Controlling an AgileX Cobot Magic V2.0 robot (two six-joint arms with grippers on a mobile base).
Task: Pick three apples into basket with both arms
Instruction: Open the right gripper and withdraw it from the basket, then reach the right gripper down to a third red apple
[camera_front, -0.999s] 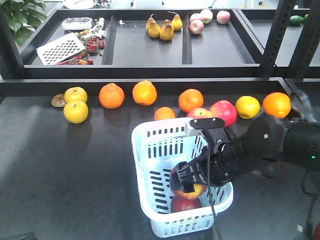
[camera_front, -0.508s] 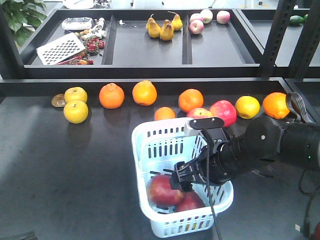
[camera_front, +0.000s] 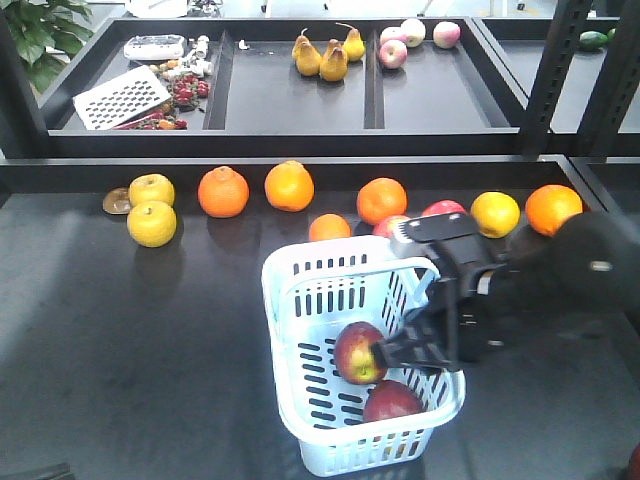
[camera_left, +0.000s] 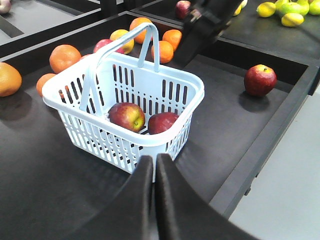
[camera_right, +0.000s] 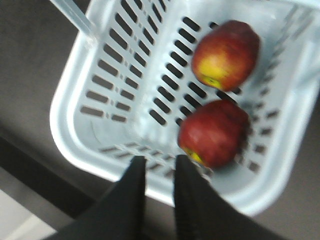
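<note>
Lifted since half a second ago, the right gripper (camera_right: 157, 172) hovers above the basket (camera_front: 300, 280), fingers narrowly parted, empty. Two apples (camera_left: 127, 116) lie inside, yellow patches sideways. Left gripper (camera_left: 153, 167) closed.

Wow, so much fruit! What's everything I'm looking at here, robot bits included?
basket: one, pale blue-white, front centre of the table
dark red apples: two, inside the basket
third apple: one, dark red, on the table outside the basket
oranges: five, orange, row behind the basket
yellow apples: three, same row
pinkish apples: two, same row, partly hidden
pears: four, yellow-brown, back shelf
pale pink apples: four, back shelf
right pincer: black, slightly open, empty, over the basket
left pincer: black, shut, empty, beside the basket
</note>
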